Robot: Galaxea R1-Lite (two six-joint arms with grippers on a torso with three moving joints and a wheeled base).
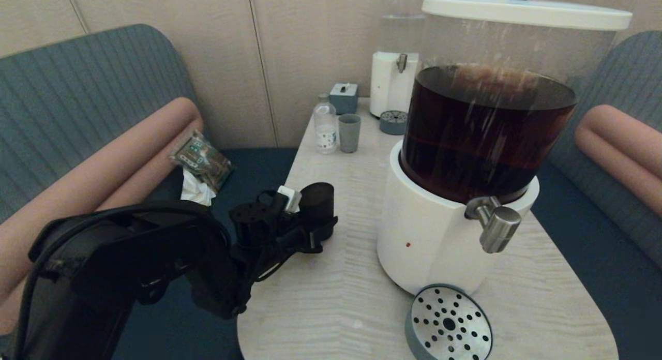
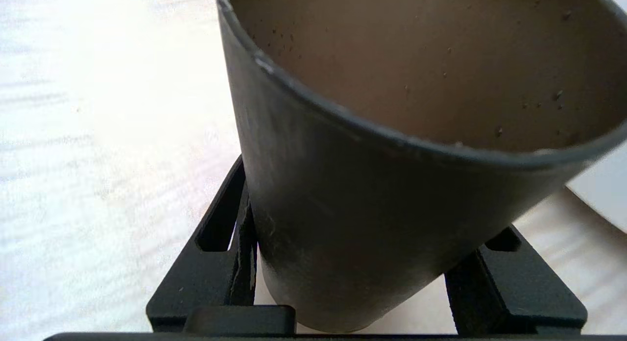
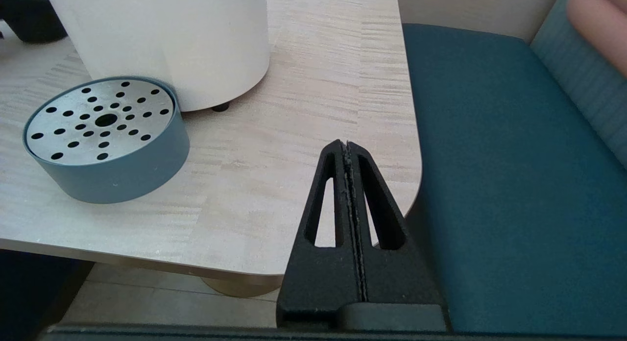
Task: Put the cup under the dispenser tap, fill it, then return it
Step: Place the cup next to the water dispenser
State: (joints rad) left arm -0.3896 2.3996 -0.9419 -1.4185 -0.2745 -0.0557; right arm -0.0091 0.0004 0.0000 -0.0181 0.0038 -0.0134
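The dark tapered cup (image 1: 316, 202) stands at the table's left edge, well left of the big white-based dispenser (image 1: 429, 236) holding dark brown liquid. My left gripper (image 1: 313, 231) is shut on the cup's lower wall. In the left wrist view the cup (image 2: 372, 184) fills the space between both fingers (image 2: 223, 262) and its inside looks empty. The steel tap (image 1: 495, 226) sticks out at the dispenser's front right, above a round perforated drip tray (image 1: 449, 324). My right gripper (image 3: 347, 147) is shut on nothing, hovering over the table's near right corner, right of the drip tray (image 3: 105, 135).
At the table's far end stand a grey-blue cup (image 1: 349, 133), a small bottle (image 1: 325, 124), a grey box (image 1: 344, 97) and the clear-liquid dispenser (image 1: 395, 65) with its own tray (image 1: 393, 122). A snack bag (image 1: 201, 161) lies on the left seat. Blue seats flank the table (image 1: 331, 298).
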